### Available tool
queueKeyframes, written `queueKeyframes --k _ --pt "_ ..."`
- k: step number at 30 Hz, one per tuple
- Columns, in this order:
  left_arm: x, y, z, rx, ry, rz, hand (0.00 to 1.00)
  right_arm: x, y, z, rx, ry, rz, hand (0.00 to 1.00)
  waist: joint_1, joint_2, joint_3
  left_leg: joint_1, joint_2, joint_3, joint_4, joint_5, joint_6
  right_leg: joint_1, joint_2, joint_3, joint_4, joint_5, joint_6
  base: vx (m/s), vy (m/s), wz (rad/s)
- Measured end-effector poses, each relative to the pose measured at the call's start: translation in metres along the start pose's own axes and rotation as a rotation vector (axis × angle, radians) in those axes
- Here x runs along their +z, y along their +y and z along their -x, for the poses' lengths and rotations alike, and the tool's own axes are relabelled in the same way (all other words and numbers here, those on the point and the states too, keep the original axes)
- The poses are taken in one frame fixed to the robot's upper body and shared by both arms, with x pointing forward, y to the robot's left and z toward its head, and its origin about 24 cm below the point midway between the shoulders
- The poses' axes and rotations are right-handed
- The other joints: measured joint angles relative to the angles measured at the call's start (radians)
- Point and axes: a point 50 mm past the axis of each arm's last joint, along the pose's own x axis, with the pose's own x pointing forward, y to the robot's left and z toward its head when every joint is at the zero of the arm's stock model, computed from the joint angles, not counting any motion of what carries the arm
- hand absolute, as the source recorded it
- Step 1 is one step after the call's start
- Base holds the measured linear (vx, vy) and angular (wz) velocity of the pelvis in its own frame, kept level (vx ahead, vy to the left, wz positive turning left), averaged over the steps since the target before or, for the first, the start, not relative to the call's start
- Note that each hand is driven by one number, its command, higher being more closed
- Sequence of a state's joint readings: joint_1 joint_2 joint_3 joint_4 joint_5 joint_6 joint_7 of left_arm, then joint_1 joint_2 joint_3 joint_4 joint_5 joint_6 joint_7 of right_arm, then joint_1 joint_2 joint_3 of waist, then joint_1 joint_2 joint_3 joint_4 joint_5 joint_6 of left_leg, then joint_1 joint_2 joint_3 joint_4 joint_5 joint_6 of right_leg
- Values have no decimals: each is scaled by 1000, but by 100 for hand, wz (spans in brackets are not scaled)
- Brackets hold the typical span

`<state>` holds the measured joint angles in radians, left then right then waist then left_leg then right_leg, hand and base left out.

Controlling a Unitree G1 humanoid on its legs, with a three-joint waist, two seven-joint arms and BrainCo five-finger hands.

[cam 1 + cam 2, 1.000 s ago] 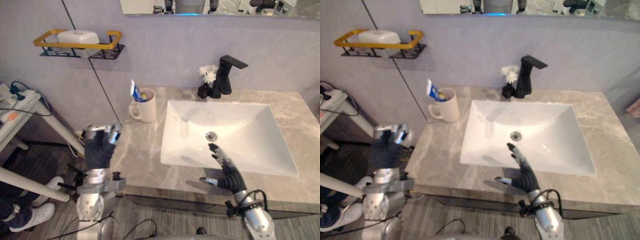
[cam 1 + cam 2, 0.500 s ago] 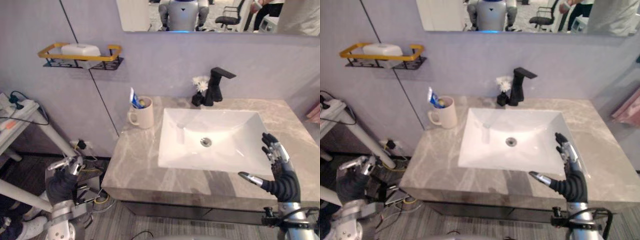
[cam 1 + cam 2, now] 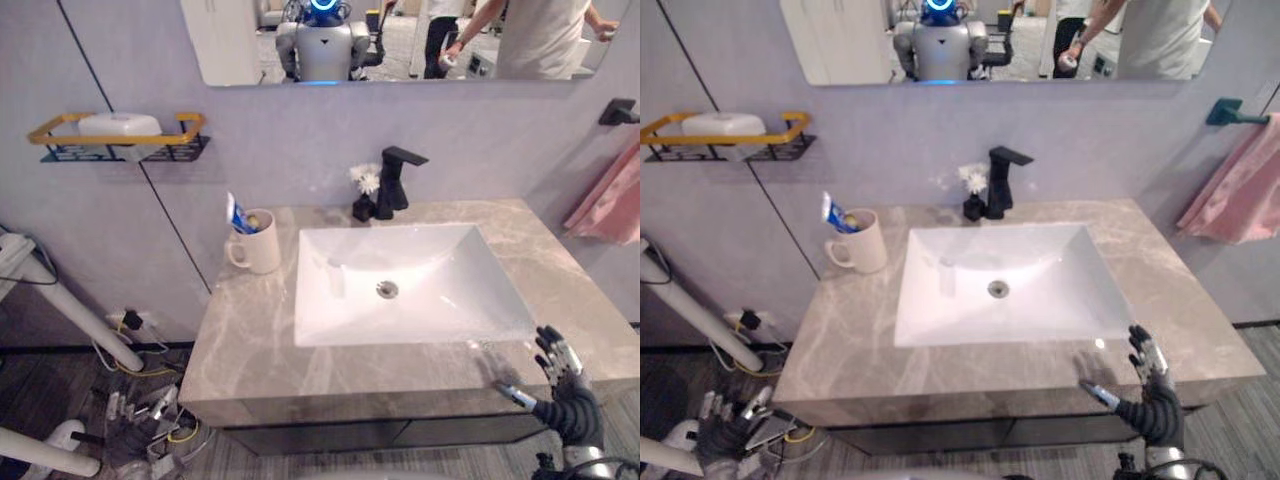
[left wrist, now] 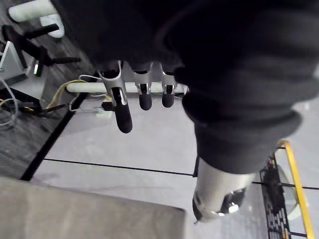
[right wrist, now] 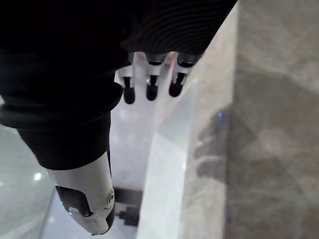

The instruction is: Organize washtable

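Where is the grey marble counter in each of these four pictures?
Left eye view: the marble counter spans the middle, around the white sink.
Right eye view: the same, mid-picture.
Left wrist view: grey-brown slab past the left robot hand, likely its end face.
Right wrist view: veined surface beside the sink's rim, past the right robot hand.
Shared landmark: the sink in three views; the yellow shelf ties in the fourth.

Grey wall (image 3: 300, 140), mirror (image 3: 400, 40), dark floor (image 3: 40, 390)

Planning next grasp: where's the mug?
Eye views: the mug stands at the counter's back left, just left of the sink, below the wall rack, a tube in it.
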<state>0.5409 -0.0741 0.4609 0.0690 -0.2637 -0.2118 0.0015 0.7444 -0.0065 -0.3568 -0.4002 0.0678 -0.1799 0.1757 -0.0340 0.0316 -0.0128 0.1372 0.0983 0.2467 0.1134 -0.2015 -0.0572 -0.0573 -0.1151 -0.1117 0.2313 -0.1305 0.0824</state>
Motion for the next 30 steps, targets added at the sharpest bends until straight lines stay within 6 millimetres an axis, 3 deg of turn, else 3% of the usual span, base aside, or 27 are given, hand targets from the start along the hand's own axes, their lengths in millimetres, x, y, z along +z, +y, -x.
queueKeyframes --k 8,20,22,26,30 --pt "-23 4 3 43 98 18 0 -17 -9 1 -83 69 -2 0 -4 4 -20 3 4 5 9 -8 -1 -5 -1 -2 28 -24 -2 10 -2 0" --pt "-91 -2 28 65 432 -11 0 -21 -15 -1 -204 88 166 0 -1 -3 -23 7 8 11 27 -31 -5 -16 -2 0 66 -58 3 15 3 0" --pt "-100 -4 33 54 479 -20 0 -22 -28 3 -277 114 222 0 -1 -4 -23 9 7 17 26 -33 -7 -16 -3 0 68 -63 4 44 9 -1" --pt "-116 -4 40 54 566 -41 0 -13 -89 27 -646 139 359 0 -6 -5 -24 17 10 58 24 -33 -8 -14 0 9 62 -66 5 49 12 -10" --pt "-122 -8 38 48 603 -40 0 -2 -119 45 -927 71 275 0 -12 -13 -24 39 19 73 18 -37 -13 0 13 20 53 -66 4 23 -6 -12"
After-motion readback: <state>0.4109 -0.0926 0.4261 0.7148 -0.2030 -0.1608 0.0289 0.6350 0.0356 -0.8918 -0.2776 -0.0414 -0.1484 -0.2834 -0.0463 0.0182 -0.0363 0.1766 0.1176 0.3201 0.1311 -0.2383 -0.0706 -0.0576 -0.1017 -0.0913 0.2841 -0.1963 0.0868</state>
